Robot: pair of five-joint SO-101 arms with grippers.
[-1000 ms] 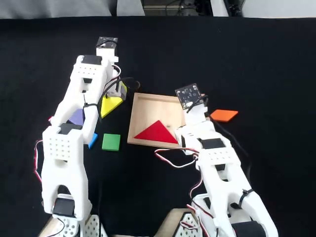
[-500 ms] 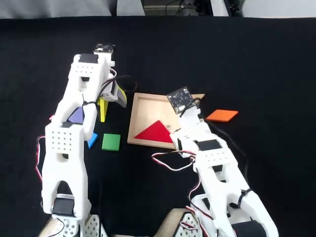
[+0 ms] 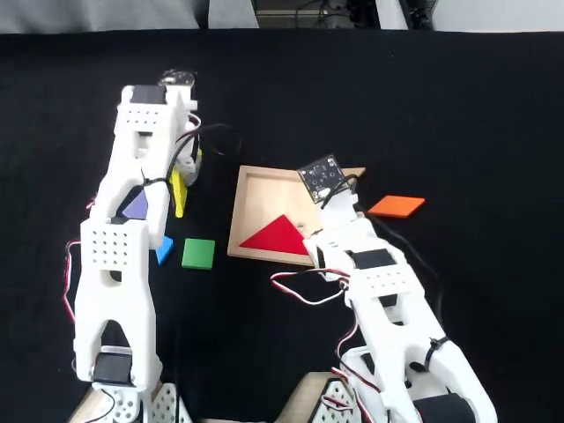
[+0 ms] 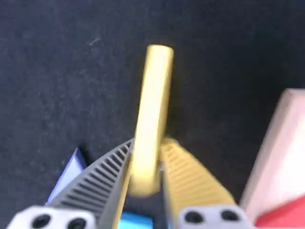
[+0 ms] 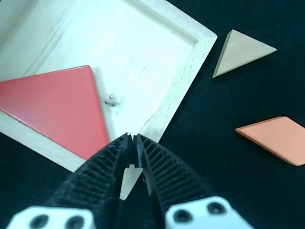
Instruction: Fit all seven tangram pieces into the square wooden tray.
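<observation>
Jaws of the left gripper [image 4: 147, 143] are pinched on the yellow piece [image 4: 155, 95], which stands on edge between them and sticks out well past the fingertips. From above, it hangs as a thin yellow sliver [image 3: 179, 194] over the black cloth, just left of the wooden tray [image 3: 238, 211] and not yet over it. Inside the tray lies one red triangle [image 3: 280, 236], flat against the near rim, with the rest of the floor bare.

Right gripper [image 5: 132, 138] sits with its jaws closed on nothing, tips together, poised over the tray's near rim [image 5: 190, 62] beside the red triangle [image 5: 52, 105]. Outward from there, a plain wooden triangle [image 5: 240, 52] and an orange parallelogram [image 3: 397, 206] lie past the tray's right side. A green square [image 3: 198, 253], a blue piece [image 3: 165, 249] and a purple piece [image 3: 137, 207] wait by the left arm.

My worry is the grip: held by one end and upright, the yellow piece could swivel or slip. Lowered like that, it may catch the rim or land standing instead of flat. Both arms meeting over the tray could also knock together
</observation>
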